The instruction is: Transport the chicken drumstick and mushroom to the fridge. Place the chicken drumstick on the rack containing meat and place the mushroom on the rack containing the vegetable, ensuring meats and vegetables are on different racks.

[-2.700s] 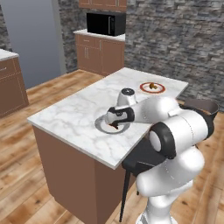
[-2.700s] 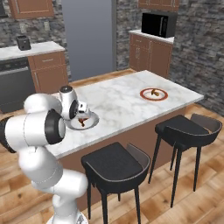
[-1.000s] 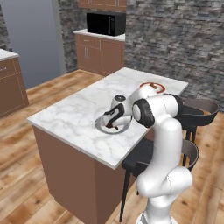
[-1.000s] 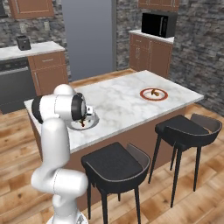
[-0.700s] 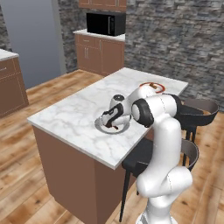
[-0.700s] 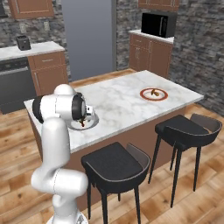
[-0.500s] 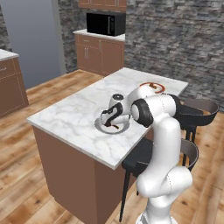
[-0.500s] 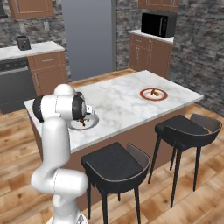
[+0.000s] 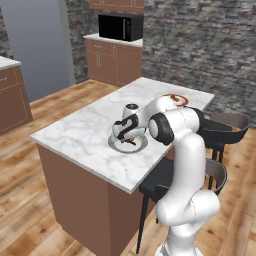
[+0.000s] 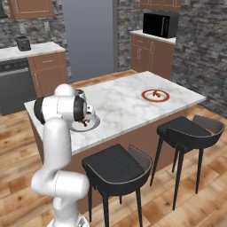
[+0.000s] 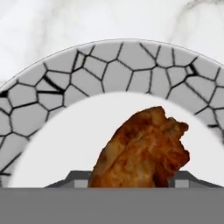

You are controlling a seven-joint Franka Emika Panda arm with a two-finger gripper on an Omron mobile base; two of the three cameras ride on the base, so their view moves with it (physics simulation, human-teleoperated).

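Left base view: arm bent over the marble island surface (image 9: 85,132), gripper (image 9: 126,140) down on a grey plate (image 9: 116,146) near the front edge of the island. A bit of brown, the chicken drumstick (image 9: 128,142), shows on the plate under the hand. Second plate with a red rim (image 9: 179,99) sits well apart at the far end of the surface, something small and brown on it, too small to name. Grey fridge (image 9: 37,42) stands closed at back left, microwave (image 9: 120,26) on the back counter.

Right base view: white arm covers most of the grey plate (image 10: 91,124); the hand is partly hidden behind the arm. Red-rimmed plate (image 10: 155,95) further along the surface (image 10: 124,102). Two dark stools (image 10: 116,167) in front. Fridge (image 10: 88,37) at back, door shut.

Hand view: drumstick (image 11: 142,151) lies on the white middle of the plate, which has a cracked-stone pattern rim (image 11: 109,65). The meat sits right between the jaws. Cannot tell whether the jaws grip it.
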